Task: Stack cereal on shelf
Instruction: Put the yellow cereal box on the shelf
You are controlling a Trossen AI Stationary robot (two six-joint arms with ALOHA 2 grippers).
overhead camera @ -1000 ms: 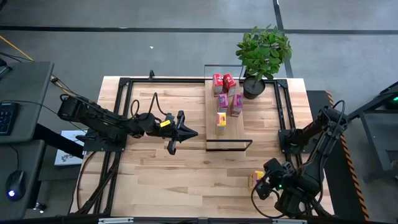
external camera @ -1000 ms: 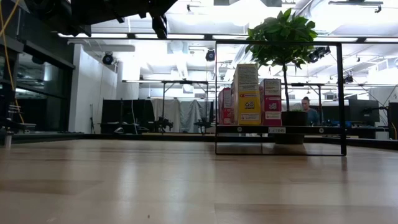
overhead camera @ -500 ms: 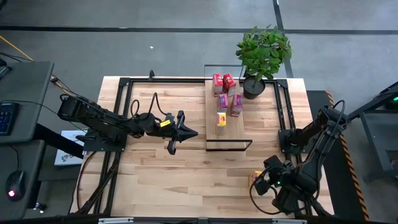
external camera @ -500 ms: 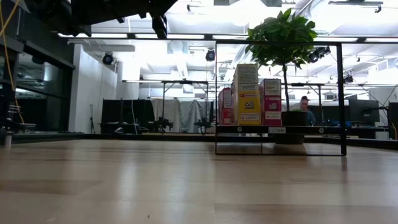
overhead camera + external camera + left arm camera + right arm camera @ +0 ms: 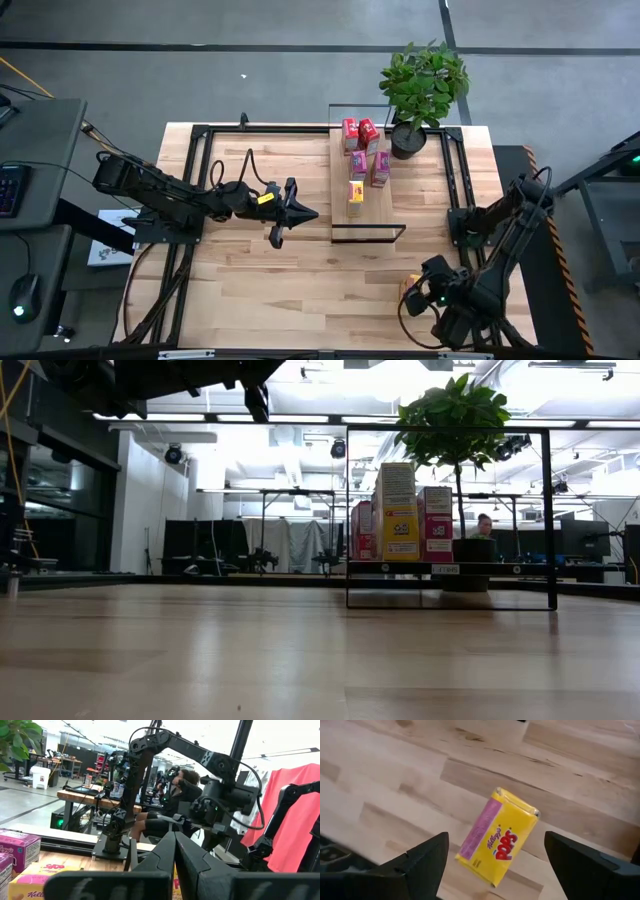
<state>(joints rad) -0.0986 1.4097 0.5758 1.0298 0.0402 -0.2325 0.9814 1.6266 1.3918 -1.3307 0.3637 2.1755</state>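
So, nearest the front edge of the tabletop (image 5: 300, 280), the right tool (image 5: 492, 865) is seen hovering over the last yellow box (image 5: 498, 838), which stands upright on the wood with its "Pops" top end up. Its fingers (image 5: 425, 857) are spread wide, one on each side of the box, nothing gripped yet. The box sits skewed between them, not squared up.

Further in, near the middle, the left tool (image 5: 300, 213) is parked just beside the shelf (image 5: 345, 226), fingers pressed together on nothing.

Beyond that, five boxes are already standing on the shelf: a yellow one (image 5: 355, 191) at the near end, two pink ones (image 5: 370, 165) behind it, two red ones (image 5: 360, 131) at the far end by the plant (image 5: 423, 82).

What could go wrong: since the box is angled, it could get pinched across its corners and twisted or squirted out as the fingers close. Later, the standing boxes could be toppled when it's brought in.
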